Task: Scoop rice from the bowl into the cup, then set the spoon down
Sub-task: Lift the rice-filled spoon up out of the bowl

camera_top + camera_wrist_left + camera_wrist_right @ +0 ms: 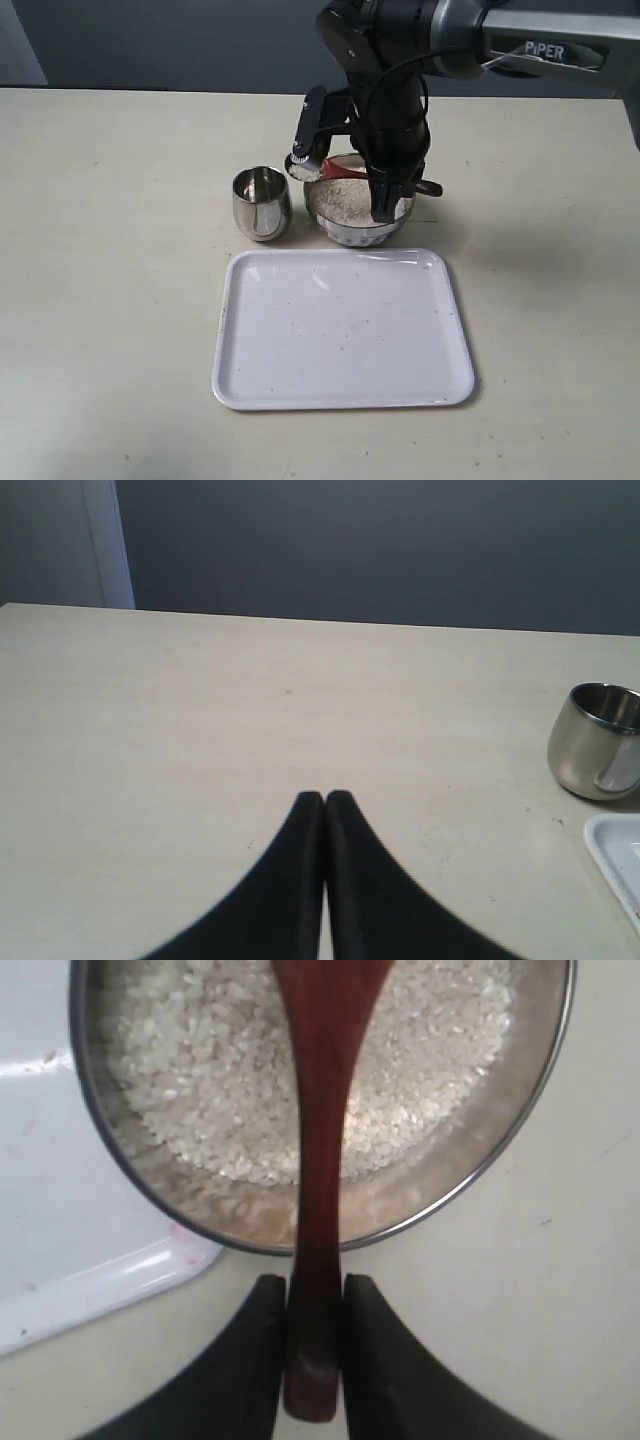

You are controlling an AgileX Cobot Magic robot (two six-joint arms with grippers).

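Note:
My right gripper (315,1288) is shut on the slim handle of the dark reddish-brown wooden spoon (320,1140), close to its end. The handle reaches out over the steel bowl (480,1175), which holds a heap of white rice (200,1060). In the exterior view the right gripper (395,192) hangs over the bowl (345,232). The spoon's head (303,170) carries rice above the bowl's left rim, on the side of the steel cup (262,202). My left gripper (325,800) is shut on nothing above bare table, with the cup (600,742) off to one side.
A white tray (340,330) lies just in front of the bowl and cup; its corner shows in both wrist views (80,1250) (620,855). The beige table (110,250) runs wide on the left and right.

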